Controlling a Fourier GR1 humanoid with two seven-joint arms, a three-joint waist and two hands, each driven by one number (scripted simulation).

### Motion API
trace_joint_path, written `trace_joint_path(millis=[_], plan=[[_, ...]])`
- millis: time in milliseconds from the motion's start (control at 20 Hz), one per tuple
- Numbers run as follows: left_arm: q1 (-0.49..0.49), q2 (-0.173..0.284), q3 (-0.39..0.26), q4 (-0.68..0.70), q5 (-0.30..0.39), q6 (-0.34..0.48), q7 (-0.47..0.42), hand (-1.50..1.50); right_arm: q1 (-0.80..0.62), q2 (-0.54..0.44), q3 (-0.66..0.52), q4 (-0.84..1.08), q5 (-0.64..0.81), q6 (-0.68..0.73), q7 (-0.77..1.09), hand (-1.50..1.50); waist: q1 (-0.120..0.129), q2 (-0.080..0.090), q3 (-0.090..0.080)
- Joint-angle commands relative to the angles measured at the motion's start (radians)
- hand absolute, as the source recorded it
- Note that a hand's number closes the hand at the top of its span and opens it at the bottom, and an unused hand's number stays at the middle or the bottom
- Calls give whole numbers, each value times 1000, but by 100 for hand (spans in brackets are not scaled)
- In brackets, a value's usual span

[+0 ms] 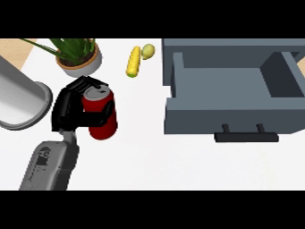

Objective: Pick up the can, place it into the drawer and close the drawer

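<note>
So here the left hand (72,107) has its black fingers and thumb curled round the red can (102,117), gripping it from the can's left side. The can sits left of centre on the white bench (148,161), its silver top pointing up toward the far edge, and it looks a bit tilted. I can't tell whether its base is touching the bench or just off it. The grey forearm (51,165) comes up from the lower left to meet the hand.

The grey drawer (234,117) is off to the right, well apart from the can, and it's pulled open, so you can look right down inside. Its dark handle (246,137) sticks out on the front face toward the viewer.

Just beyond the hand there's a potted plant (78,56) with spiky green leaves in a pale pot, near the fingertips but I can't say if they touch. To the right of the pot lies a yellow corn cob (134,61), and right beside its top end is a small yellowish-green fruit (148,50). On the far left a big silvery cylinder (13,96) lies at an angle, its rim close to the hand.

The right hand doesn't show up anywhere.
</note>
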Motion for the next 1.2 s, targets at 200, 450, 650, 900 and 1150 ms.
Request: trace_joint_path(millis=[200, 450, 650, 900, 1150], plan=[[-135, -26, -175, -96, -11, 167, 208, 150, -20, 9, -7, -10, 14, -11, 21, -150, -4, 1, 0], [-301, -26, -188, -50, -52, 214, 299, 150, -82, 14, 16, 28, 51, -51, 31, -150, -2, 2, 0], [-414, -27, -246, 31, -39, 281, 291, 150, -53, -15, -30, 18, -12, -8, 31, -150, -8, 3, 0], [-585, -27, -272, 136, 3, 370, 321, 150, -84, -10, -3, -41, 3, -43, 99, -150, -13, 4, 0], [-772, -27, -311, 225, 50, 433, 417, 150, -47, 0, -12, 75, 28, 2, -44, -150, -16, 3, 0]])
